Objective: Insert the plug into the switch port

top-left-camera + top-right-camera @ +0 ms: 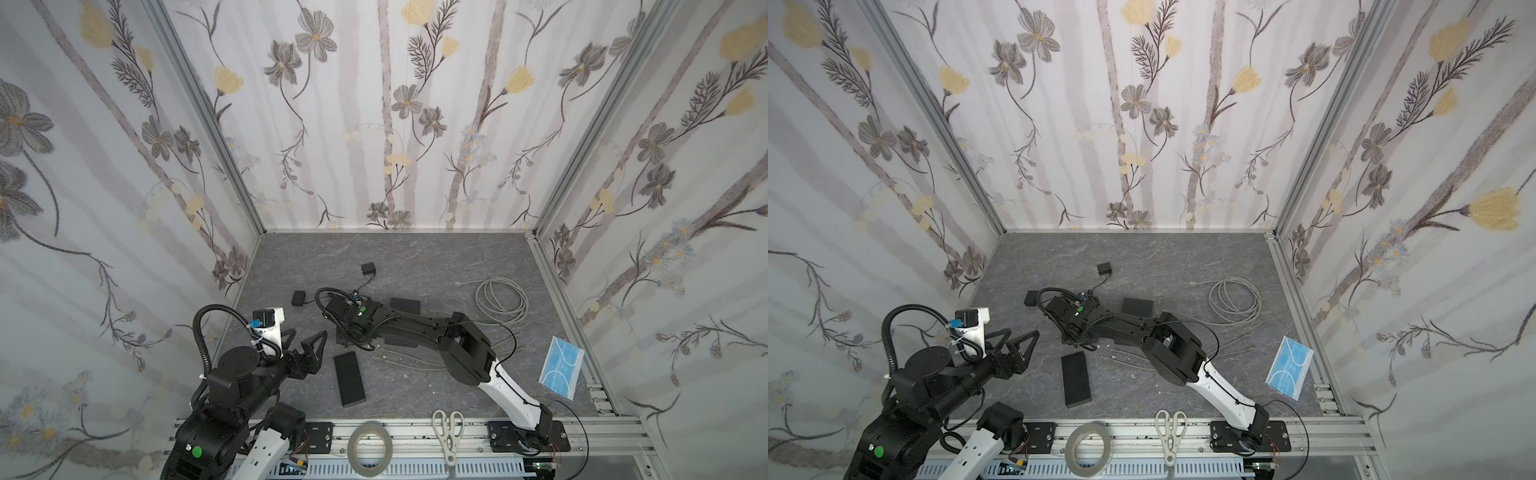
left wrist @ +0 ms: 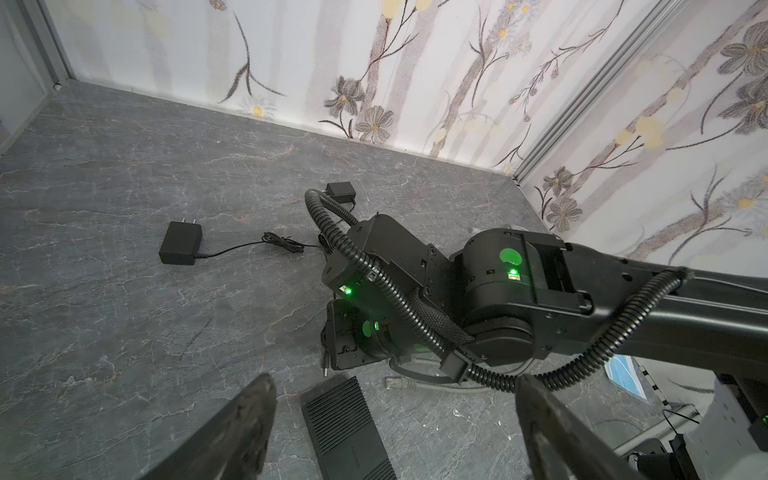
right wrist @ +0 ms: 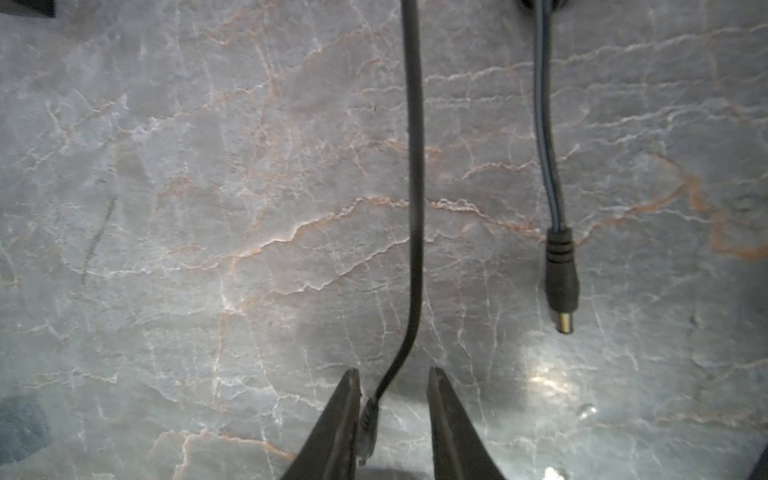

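The black ribbed switch [image 1: 349, 379] [image 1: 1075, 379] lies flat on the grey table, in front of my left gripper [image 2: 395, 415] in the left wrist view [image 2: 347, 432]. That gripper [image 1: 305, 340] hovers open and empty to the switch's left. My right arm reaches across the middle with its wrist [image 1: 357, 316] pointing down behind the switch, hiding its fingers in both top views. In the right wrist view my right gripper [image 3: 394, 371] straddles a small black barrel plug [image 3: 368, 419]. The plug rests against one finger [image 3: 340, 419], with a gap to the other. A second barrel plug [image 3: 561, 282] lies loose nearby.
Two black power adapters [image 1: 368, 268] [image 1: 298, 298] and another black box [image 1: 405, 306] lie behind the right wrist. A grey cable coil [image 1: 500, 305] and a blue face mask [image 1: 561, 374] are to the right. Scissors [image 1: 448, 432] and a tape roll [image 1: 370, 442] rest on the front rail.
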{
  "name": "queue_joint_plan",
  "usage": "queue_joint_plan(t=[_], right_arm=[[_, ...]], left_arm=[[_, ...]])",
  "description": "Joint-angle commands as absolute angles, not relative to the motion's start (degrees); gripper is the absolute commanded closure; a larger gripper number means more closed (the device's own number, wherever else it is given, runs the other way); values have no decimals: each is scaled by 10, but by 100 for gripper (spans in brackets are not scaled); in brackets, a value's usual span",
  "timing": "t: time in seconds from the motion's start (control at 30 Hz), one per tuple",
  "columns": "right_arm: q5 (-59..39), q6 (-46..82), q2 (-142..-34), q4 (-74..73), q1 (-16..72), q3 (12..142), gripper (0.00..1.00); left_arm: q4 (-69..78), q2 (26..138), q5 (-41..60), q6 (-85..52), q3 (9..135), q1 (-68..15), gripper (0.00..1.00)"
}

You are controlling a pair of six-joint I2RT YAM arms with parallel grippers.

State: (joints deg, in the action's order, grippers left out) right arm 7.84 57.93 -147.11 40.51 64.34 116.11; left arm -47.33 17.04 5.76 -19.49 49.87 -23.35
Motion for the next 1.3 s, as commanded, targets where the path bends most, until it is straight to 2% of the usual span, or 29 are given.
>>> queue_joint_plan(t=[0.0,0.1,0.27,0.53,0.77,0.97,1.17,1.27], right_arm=[[79,598,-1482,405,644,1171,69],[77,603,-1489,405,644,1177,70],[73,609,-1494,402,643,1179,85],[76,595,-1469,402,633,1179,99],[111,487,-1374,373,619,1155,100],[91,434,-1246,247,617,994,100],[-29,419,-1109,10,611,752,100],[-52,426,-1066,-54,613,673,100]], left_arm=[[-470,170,50,-193,497,-237,9],[-470,167,50,-193,497,-240,9],[-470,166,49,-192,497,-243,9],[-469,166,45,-192,497,-245,8],[-471,174,42,-193,496,-245,8],[-466,180,51,-192,492,-245,9],[-451,190,86,-185,485,-244,17],[-445,206,108,-182,483,-244,18]])
